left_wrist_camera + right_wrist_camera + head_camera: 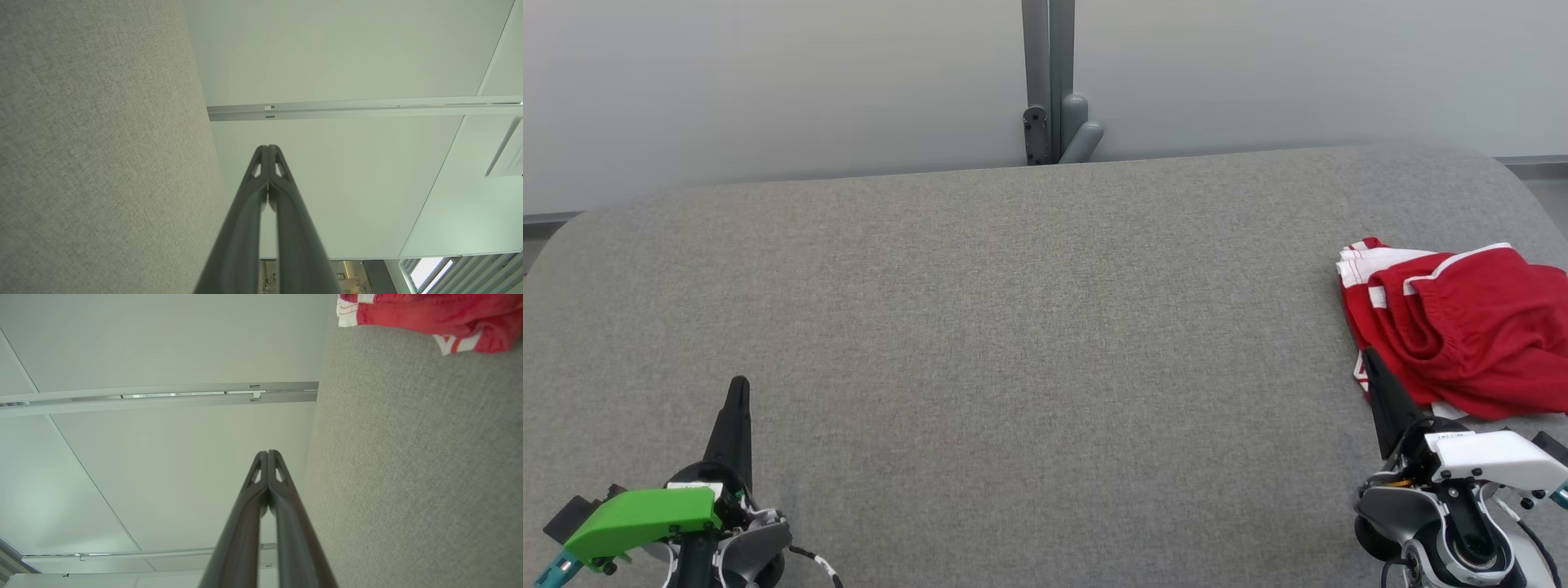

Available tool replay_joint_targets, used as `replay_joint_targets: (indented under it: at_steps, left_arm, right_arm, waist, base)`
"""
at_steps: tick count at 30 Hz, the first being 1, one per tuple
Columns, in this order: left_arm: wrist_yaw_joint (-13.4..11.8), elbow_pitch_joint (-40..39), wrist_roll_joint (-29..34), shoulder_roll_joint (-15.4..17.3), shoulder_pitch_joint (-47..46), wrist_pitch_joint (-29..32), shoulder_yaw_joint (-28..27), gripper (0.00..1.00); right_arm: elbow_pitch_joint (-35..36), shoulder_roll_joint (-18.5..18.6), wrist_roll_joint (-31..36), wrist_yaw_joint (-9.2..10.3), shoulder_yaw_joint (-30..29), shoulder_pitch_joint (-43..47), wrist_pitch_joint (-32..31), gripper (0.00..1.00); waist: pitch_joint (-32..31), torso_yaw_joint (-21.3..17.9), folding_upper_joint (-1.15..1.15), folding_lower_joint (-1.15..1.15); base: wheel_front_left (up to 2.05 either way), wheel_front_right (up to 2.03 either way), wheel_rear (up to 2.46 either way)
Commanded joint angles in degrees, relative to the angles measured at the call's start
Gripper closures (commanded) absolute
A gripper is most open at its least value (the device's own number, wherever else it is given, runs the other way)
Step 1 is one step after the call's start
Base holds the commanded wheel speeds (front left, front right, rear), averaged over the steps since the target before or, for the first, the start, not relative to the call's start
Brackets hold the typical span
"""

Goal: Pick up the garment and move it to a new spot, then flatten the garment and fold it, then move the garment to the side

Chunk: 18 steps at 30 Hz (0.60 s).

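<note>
The garment (1462,322), red with white trim, lies crumpled at the right edge of the grey table (1013,327); the right wrist view catches its edge (429,314) at the top. My right gripper (1367,357) is shut and empty, its tips just at the garment's near-left edge, and whether they touch the cloth I cannot tell. In its own view the right gripper (267,452) has its fingers pressed together. My left gripper (739,384) rests shut and empty at the table's near left, far from the garment; its own view shows the left gripper (267,147) shut as well.
A pale wall runs behind the table, with a grey post and bracket (1054,122) at the middle of the far edge. The table's far corners are rounded. Wide bare grey surface stretches between the two grippers.
</note>
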State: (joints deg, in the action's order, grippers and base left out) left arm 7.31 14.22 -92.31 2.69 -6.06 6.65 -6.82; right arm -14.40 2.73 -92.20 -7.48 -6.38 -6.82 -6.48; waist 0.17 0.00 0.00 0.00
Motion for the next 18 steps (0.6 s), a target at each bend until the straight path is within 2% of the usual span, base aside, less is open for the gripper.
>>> replay_joint_targets:
  at_steps: [1,18]
  left_arm:
    - [0.4,-0.2,-0.1,0.4,-0.6,0.2,0.0,1.00]
    - [0.4,-0.2,-0.1,0.4,-0.6,0.2,0.0,1.00]
  right_arm:
    - [0.3,0.3,-0.4,-0.02,-0.1,0.6,-0.1,1.00]
    - [0.3,0.3,-0.4,-0.02,-0.1,0.6,-0.1,1.00]
  waist:
    - [0.0,0.0,0.00,0.00]
    - [0.0,0.0,0.00,0.00]
  base:
    - [0.00,0.00,0.00]
    - [0.00,0.00,0.00]
